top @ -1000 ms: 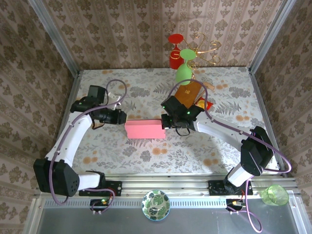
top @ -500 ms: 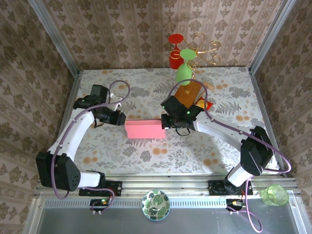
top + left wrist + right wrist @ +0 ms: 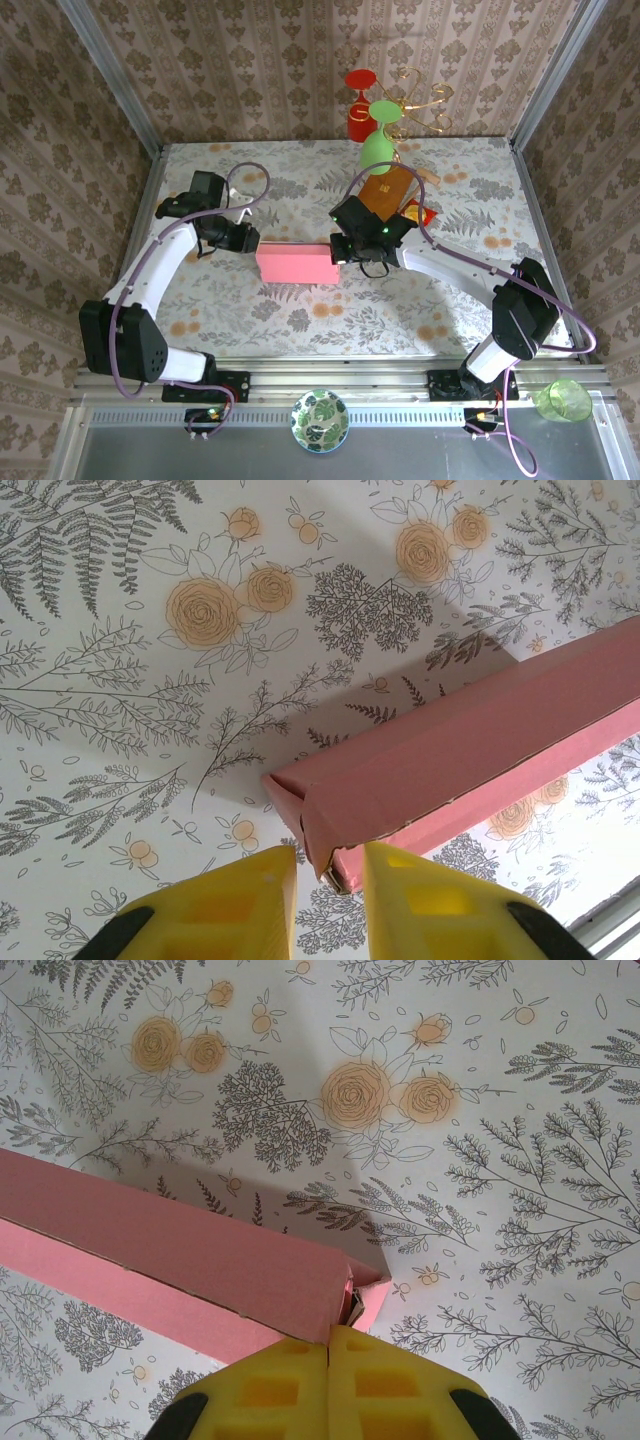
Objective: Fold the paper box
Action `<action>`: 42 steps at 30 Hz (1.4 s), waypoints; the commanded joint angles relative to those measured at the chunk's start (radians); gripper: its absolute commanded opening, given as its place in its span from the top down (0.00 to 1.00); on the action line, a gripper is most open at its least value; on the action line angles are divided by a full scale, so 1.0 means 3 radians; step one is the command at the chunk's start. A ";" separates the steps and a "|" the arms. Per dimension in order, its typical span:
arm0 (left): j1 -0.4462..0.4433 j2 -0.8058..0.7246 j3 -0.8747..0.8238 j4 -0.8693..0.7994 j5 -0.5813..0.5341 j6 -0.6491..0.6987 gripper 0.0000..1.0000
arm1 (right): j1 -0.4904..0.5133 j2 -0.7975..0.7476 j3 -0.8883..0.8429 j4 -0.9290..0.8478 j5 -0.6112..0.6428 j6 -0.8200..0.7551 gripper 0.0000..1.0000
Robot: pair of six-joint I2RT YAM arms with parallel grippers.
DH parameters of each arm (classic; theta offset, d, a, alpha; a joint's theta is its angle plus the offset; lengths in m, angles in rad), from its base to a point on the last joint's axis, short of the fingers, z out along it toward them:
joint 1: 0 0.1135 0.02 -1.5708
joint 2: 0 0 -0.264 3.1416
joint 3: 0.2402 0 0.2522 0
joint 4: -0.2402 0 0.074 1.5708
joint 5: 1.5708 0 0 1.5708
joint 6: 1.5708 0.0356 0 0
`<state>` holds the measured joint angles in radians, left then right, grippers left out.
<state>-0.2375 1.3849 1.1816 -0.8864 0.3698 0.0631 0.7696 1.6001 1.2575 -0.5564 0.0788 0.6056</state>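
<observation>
Top external view: the paper box [image 3: 296, 265] is closed, its top edge well above the middle of the floral table [image 3: 300, 325], long side running left to right, pink face up. Both arms reach in toward it from opposite sides, the left end effector [image 3: 254, 243] at its left end and the right end effector [image 3: 338, 252] at its right end.

Left wrist view: the two yellow fingers [image 3: 240, 900] stand a little apart with the box's end corner between them. The right-hand one touches the cardboard, while the other sits just beside it, so I cannot tell whether the end is truly pinched or merely straddled. The box runs away up and to the right, casting a shadow on the table.

Right wrist view: the yellow pads [image 3: 270, 1390] are pressed flat together – closed – with their tips right against the box's end corner, where a small flap edge shows. Whether any thin cardboard is caught in the seam is too fine to tell.

Behind the right arm lies a brown board [image 3: 385, 190], with a small red-yellow packet [image 3: 420, 213] just beside it – both well clear of the box.
</observation>
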 commanded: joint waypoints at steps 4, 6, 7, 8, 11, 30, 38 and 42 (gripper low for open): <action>-0.0045 0.0016 0.0046 0.0057 0.0087 -0.0080 0.78 | 0.0026 0.0138 -0.0004 -0.0331 -0.0001 -0.0024 1.00; -0.0057 0.0015 0.0045 0.0059 0.0079 -0.0083 0.78 | 0.0025 0.0142 -0.0004 -0.0330 0.0003 -0.0022 1.00; -0.0068 0.0011 0.0041 0.0059 0.0055 -0.0083 0.77 | 0.0026 0.0137 -0.0005 -0.0330 0.0000 -0.0024 1.00; -0.0072 0.0001 0.0035 0.0055 0.0042 -0.0083 0.76 | 0.0027 0.0142 0.0000 -0.0329 0.0003 -0.0024 1.00; -0.0074 -0.0040 0.0017 0.0071 -0.0007 -0.0083 0.75 | 0.0025 0.0133 -0.0004 -0.0330 0.0003 -0.0017 1.00; -0.0075 0.0021 -0.0075 0.0178 -0.0088 -0.0206 0.84 | 0.0027 0.0132 -0.0009 -0.0329 0.0002 -0.0014 1.00; -0.0097 0.0001 -0.0076 0.0148 -0.0116 -0.0298 0.91 | 0.0023 0.0148 0.0011 -0.0331 0.0003 -0.0014 1.00; -0.0108 -0.0035 -0.0072 0.0146 -0.0127 -0.0383 0.95 | 0.0025 0.0148 0.0011 -0.0334 0.0004 -0.0015 1.00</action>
<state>-0.2611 1.3865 1.1709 -0.8364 0.3313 -0.0223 0.7696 1.6054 1.2621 -0.5564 0.0788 0.6056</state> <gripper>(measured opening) 0.063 0.059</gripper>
